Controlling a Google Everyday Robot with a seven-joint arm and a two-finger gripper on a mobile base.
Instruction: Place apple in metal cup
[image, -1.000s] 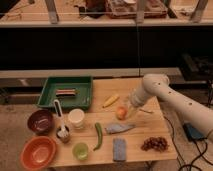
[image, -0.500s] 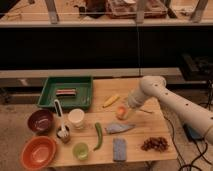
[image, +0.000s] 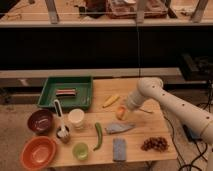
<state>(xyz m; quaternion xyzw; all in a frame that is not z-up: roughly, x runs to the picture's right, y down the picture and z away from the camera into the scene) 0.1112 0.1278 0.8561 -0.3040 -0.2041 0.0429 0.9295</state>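
Note:
The apple (image: 120, 113), small and orange-yellow, lies on the wooden table (image: 145, 127) near its middle. My gripper (image: 126, 106) hangs at the end of the white arm (image: 165, 102), right over the apple's upper right side and touching or almost touching it. The metal cup (image: 63, 134), short and silvery-grey, stands near the table's left front, with a white utensil (image: 58, 111) leaning out of it. The cup is well to the left of the apple and the gripper.
A green tray (image: 50, 95) sits at the back left. A yellow banana-like fruit (image: 111, 100), cream cup (image: 76, 119), green chili (image: 98, 136), light green cup (image: 80, 151), grey flat object (image: 120, 128), blue sponge (image: 119, 149), dark grapes (image: 155, 144), maroon bowl (image: 40, 121) and orange bowl (image: 37, 152) lie around.
The arm has shifted slightly to the left and down toward the apple. The apple and the other things have not moved.

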